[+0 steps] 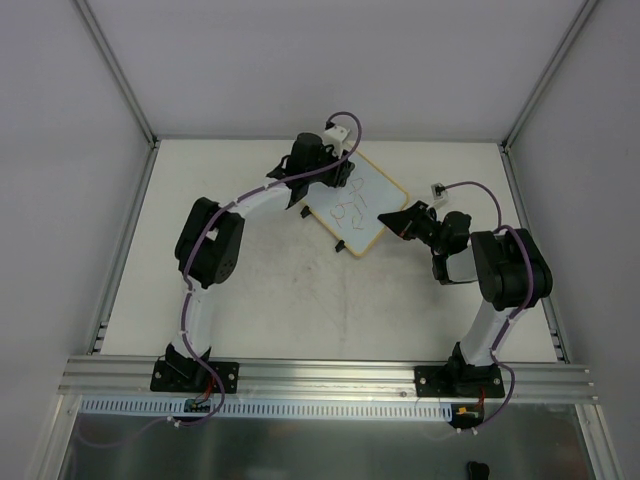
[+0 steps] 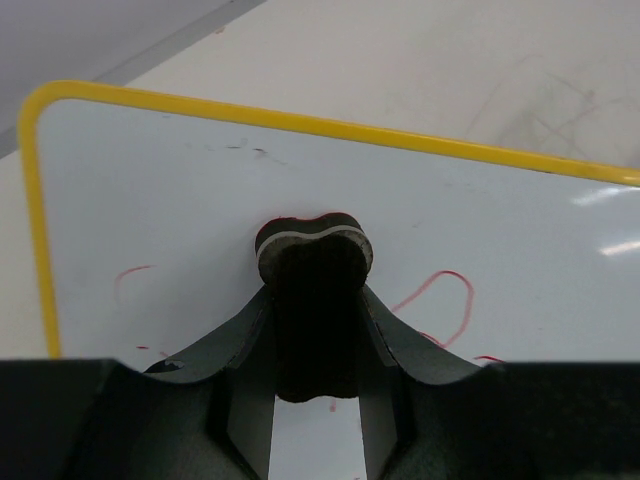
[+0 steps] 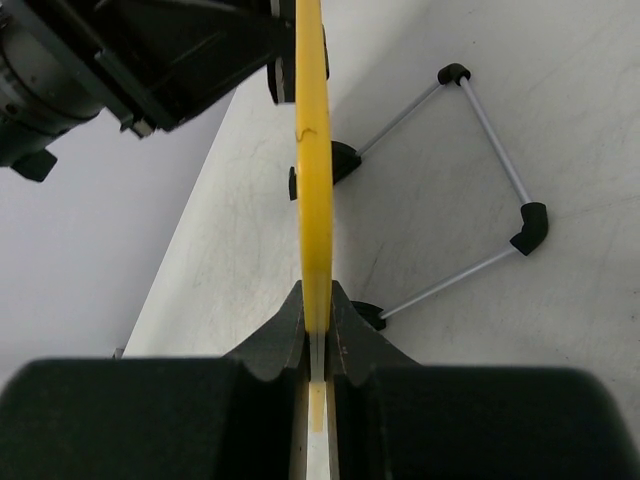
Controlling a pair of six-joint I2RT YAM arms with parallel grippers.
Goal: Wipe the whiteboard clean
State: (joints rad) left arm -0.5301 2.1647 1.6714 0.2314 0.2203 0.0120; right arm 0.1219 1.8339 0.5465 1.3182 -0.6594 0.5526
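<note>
The whiteboard [image 1: 368, 203] stands tilted on the table, white with a yellow frame, and has red scribbles [image 1: 350, 211] on it. My left gripper [image 1: 333, 178] is shut on a small black eraser block [image 2: 313, 255], which it presses against the board's white face [image 2: 180, 190] near the upper left corner. Red loops [image 2: 445, 300] show to the right of the eraser. My right gripper [image 1: 392, 219] is shut on the board's yellow edge [image 3: 312, 150]; its fingers [image 3: 285, 335] clamp the frame from both sides.
A wire stand [image 3: 500, 170] with black feet props the board from behind, on the table. An aluminium rail [image 1: 320, 375] runs along the near edge. Metal posts and white walls enclose the table on the left, the right and at the back.
</note>
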